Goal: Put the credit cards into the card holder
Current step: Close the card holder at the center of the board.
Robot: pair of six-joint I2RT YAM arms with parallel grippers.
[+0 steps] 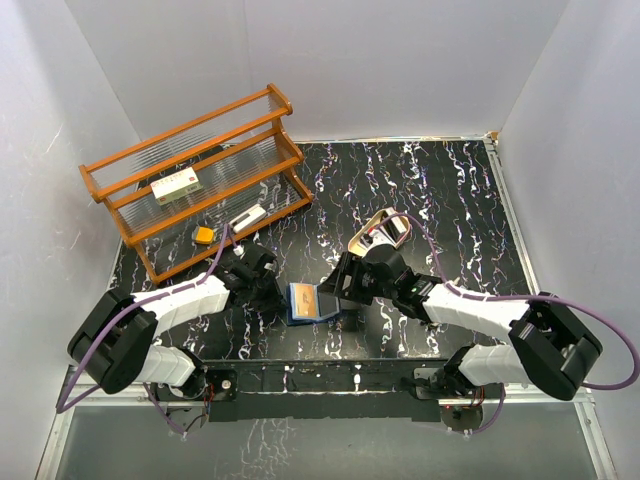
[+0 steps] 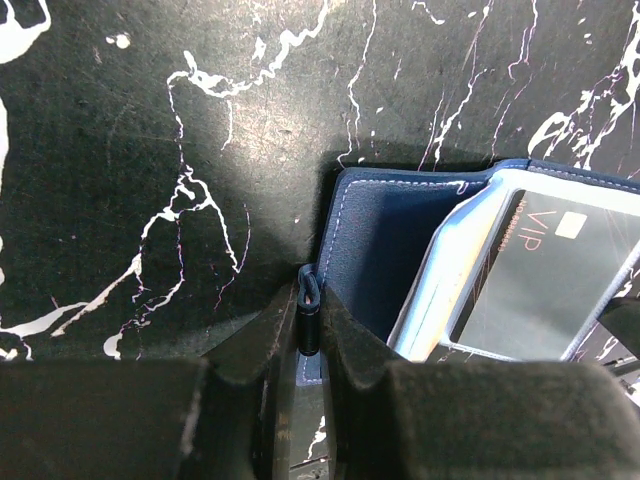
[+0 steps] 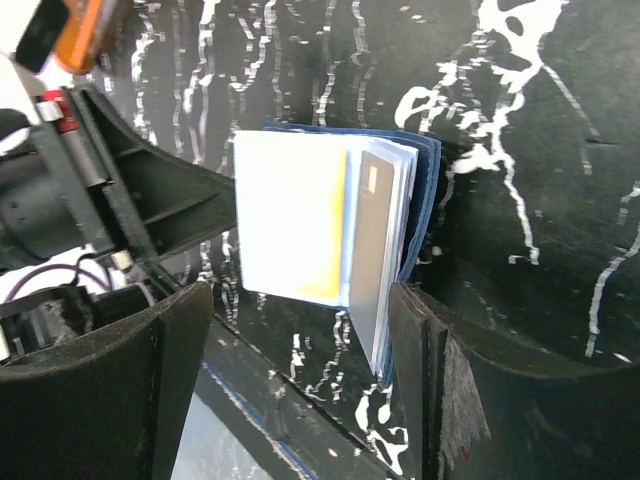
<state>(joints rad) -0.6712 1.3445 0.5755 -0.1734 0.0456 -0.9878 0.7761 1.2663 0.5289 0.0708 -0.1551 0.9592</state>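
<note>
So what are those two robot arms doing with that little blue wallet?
They are putting cards into it. The left gripper is pinched shut on the edge of the card holder, holding it open on the black table. The right gripper is open, with a finger on either side of the holder. A greyish card sits in a pocket, and an orange card shows behind a pale sleeve next to it.

Lab test cell: white panel walls (image 1: 400,60) boxing in black marbled table (image 1: 440,200).
</note>
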